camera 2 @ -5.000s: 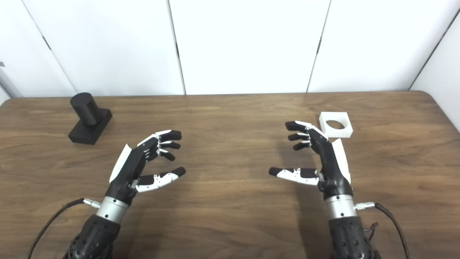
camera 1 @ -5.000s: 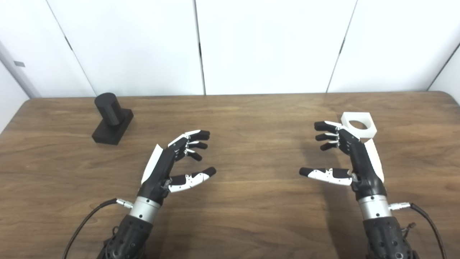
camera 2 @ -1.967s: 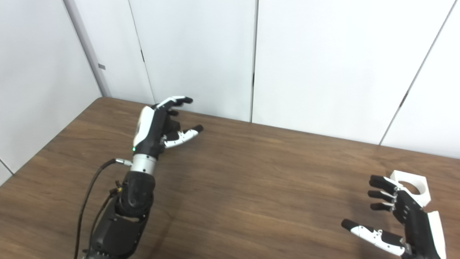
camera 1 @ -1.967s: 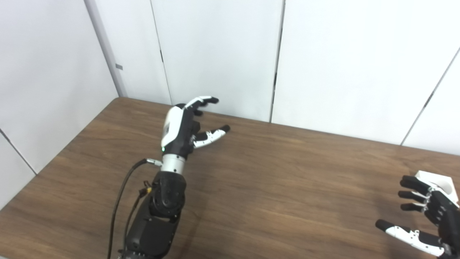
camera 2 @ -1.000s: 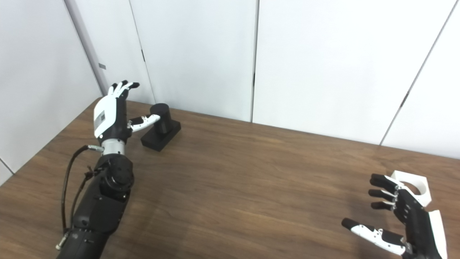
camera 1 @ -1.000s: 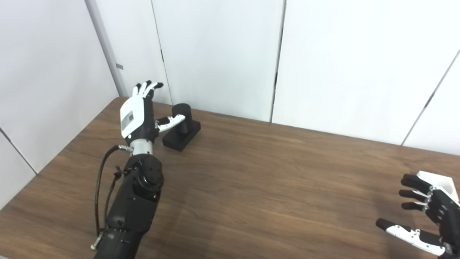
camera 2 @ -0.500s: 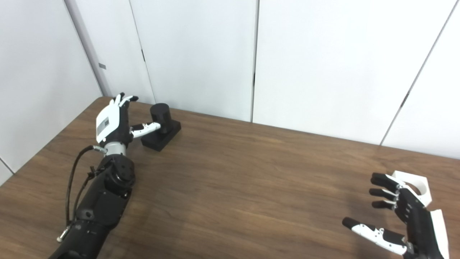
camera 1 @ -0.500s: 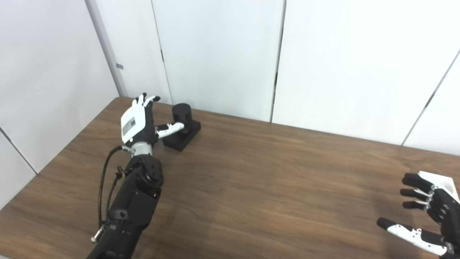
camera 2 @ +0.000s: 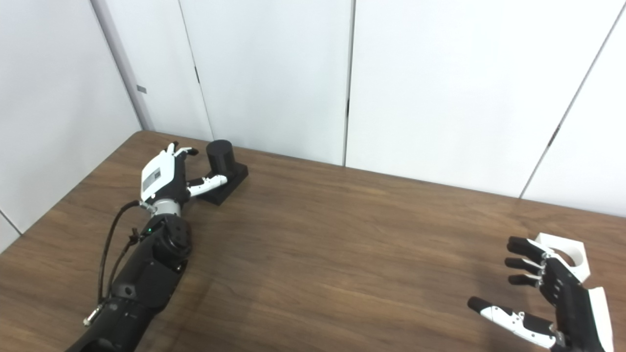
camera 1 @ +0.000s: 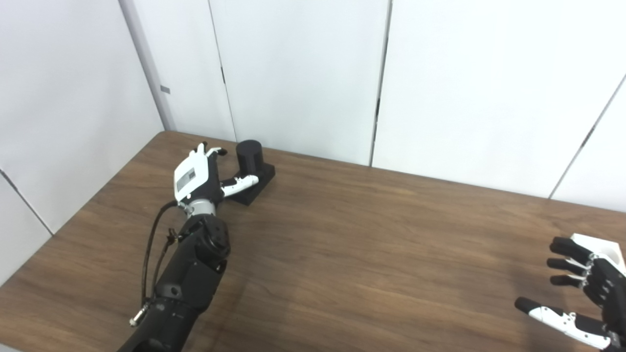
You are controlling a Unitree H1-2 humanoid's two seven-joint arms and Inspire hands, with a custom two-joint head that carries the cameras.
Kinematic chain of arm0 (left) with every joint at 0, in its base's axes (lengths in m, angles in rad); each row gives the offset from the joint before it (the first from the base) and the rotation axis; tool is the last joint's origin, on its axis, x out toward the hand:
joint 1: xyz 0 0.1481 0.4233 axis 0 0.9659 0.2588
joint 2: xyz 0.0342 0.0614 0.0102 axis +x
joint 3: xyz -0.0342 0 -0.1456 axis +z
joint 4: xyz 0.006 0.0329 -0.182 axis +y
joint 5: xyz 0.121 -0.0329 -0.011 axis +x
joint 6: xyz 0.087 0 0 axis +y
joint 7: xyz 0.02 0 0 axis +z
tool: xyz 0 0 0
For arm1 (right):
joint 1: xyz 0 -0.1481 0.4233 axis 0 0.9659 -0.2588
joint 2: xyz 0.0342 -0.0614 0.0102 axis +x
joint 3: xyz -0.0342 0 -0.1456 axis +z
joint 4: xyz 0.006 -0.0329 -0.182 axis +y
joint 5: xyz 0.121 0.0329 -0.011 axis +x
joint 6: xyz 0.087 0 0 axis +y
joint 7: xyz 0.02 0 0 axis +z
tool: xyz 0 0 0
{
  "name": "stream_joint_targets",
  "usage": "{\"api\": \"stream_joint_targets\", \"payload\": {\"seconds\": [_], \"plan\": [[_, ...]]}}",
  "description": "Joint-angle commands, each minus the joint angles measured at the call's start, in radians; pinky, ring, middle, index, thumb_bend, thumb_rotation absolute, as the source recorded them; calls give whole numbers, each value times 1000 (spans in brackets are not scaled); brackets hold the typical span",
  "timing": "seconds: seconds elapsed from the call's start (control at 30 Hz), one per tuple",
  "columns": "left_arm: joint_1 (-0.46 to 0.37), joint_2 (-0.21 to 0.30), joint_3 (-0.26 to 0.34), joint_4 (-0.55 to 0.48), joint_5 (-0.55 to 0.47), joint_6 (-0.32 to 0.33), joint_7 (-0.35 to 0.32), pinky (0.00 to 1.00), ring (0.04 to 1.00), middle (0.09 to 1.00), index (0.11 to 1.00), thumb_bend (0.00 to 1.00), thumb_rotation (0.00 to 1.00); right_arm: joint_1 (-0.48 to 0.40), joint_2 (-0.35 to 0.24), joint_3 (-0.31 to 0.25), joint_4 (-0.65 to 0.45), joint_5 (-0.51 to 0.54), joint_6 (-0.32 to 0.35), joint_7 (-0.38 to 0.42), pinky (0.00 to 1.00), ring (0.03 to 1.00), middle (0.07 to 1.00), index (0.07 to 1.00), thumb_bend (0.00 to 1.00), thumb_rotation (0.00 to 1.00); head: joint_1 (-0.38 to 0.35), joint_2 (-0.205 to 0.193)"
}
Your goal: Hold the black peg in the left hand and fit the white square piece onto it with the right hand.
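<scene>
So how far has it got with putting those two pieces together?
Nothing is joined yet. The left hand is open at the black peg, thumb in front of its base, but has not closed on it; the peg stands on the table. The right hand is open beside the white square piece, which lies on the table. Gripping both, lifting and fitting all remain.

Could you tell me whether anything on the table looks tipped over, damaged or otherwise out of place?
Nothing stands out. The black peg stands upright on its base beside the open left robot hand, and the white square piece lies flat by the open right robot hand.
</scene>
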Motion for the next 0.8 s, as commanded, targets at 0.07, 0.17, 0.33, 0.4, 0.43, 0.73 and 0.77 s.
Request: {"api": "stream_joint_targets", "payload": {"seconds": [0.07, 0.17, 0.33, 0.4, 0.43, 0.73, 0.77], "plan": [[-51, 32, -3, -33, 16, 28, -1, 951, 1000, 1000, 794, 1000, 568, -20, -3, -6, -42, -5, -1, 1, 581, 685, 739, 724, 535, 0, 1, 0], [-48, 28, -8, -33, 17, 30, 7, 944, 1000, 1000, 787, 1000, 560, -19, -4, -6, -41, -8, -5, 0, 578, 682, 739, 725, 535, 0, 1, 0], [-56, 37, -34, -8, 57, 44, -16, 910, 1000, 1000, 790, 1000, 575, -20, -5, -8, -36, -6, -15, -2, 583, 685, 742, 727, 537, 0, 1, 1], [-62, 44, -50, 8, 83, 46, -31, 897, 1000, 1000, 779, 1000, 545, -20, -4, -7, -39, -7, -13, -2, 566, 680, 742, 727, 538, 0, 0, 1], [-66, 48, -57, 17, 101, 46, -41, 895, 1000, 1000, 775, 1000, 535, -21, -3, -6, -44, -9, -6, -1, 567, 681, 743, 726, 537, 0, -1, 2], [-86, 49, -48, 61, 225, 46, -113, 928, 1000, 995, 763, 1000, 521, -17, -4, -9, -53, -9, 0, -4, 559, 678, 741, 723, 529, 0, -4, 8], [-87, 50, -46, 62, 234, 46, -120, 923, 1000, 994, 761, 1000, 518, -16, -4, -10, -54, -8, -2, -5, 559, 679, 741, 722, 527, 0, -5, 9]]}}
